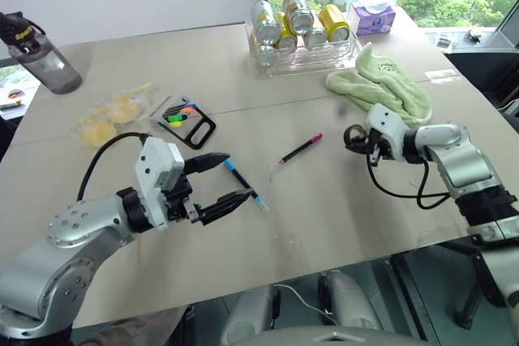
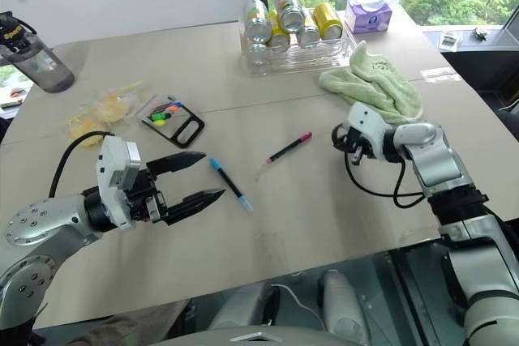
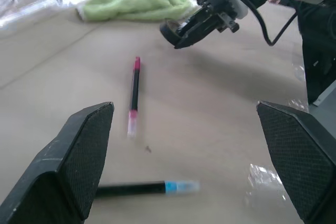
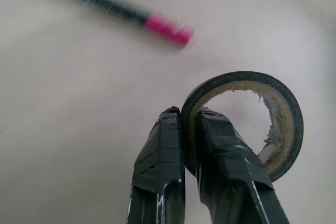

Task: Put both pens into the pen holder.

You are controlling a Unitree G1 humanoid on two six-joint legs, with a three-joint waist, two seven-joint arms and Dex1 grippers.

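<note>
Right tool [image 4: 190, 116]: fingers pressed together on the wall of a roll of black tape [image 4: 247, 124], held just above the counter [image 1: 340, 208] near the pink pen; it carries no pen.
Left tool [image 1: 231, 180]: fingers spread wide with nothing between them, hanging over the counter just beside the blue pen.
Blue pen [image 2: 230, 183]: lies flat on the counter in front of the left tool, not gripped.
Pink pen [image 1: 298, 151]: lies flat mid-counter, between the two tools, apart from the blue one.
Pen holder [image 1: 188, 120]: sits further back on the left of the counter, near a yellow wrapped bundle [image 1: 109, 117]; coloured marker ends show in it.
Progress: neither pen is in the holder, so both pick-ups and both drops are left to do; the tape looks like a side matter to the task.
Hard to make out: the holder seems to be lying on its side with the rim facing the camera, but that is not sure from here; its inside is mostly pale.
</note>
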